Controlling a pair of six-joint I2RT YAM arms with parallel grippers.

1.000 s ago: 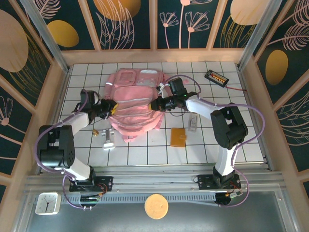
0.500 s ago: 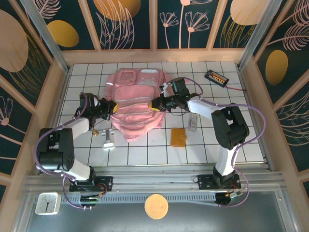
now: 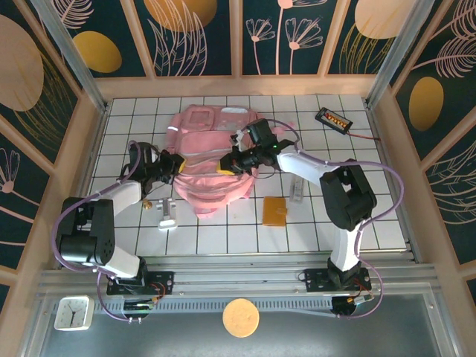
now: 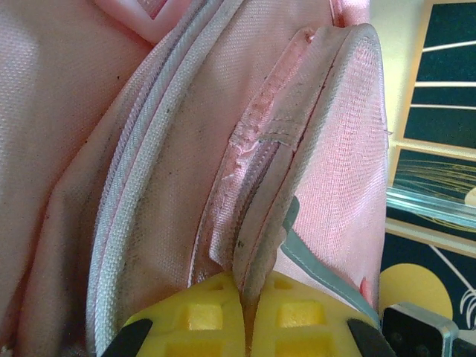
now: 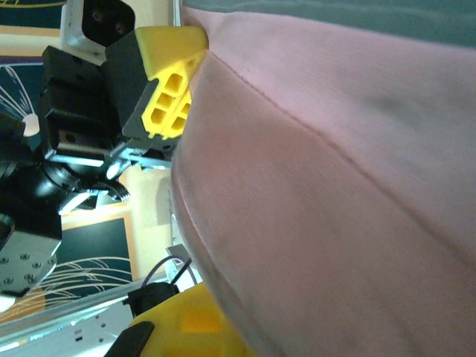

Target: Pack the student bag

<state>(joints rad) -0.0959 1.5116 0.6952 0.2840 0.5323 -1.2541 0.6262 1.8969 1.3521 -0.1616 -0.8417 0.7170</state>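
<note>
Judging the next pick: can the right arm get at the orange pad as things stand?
Likely yes once it lets go: its jaws are shut on the backpack, but the orange pad lies uncovered close beside that arm.

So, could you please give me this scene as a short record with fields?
Bag: student bag lying on the tiled table, between both arms
Left: left gripper shut, pinching a seam fold of the bag
Right: right gripper shut, gripping the bag's fabric
Outside the bag: flat orange item, slim white item, black device
</note>
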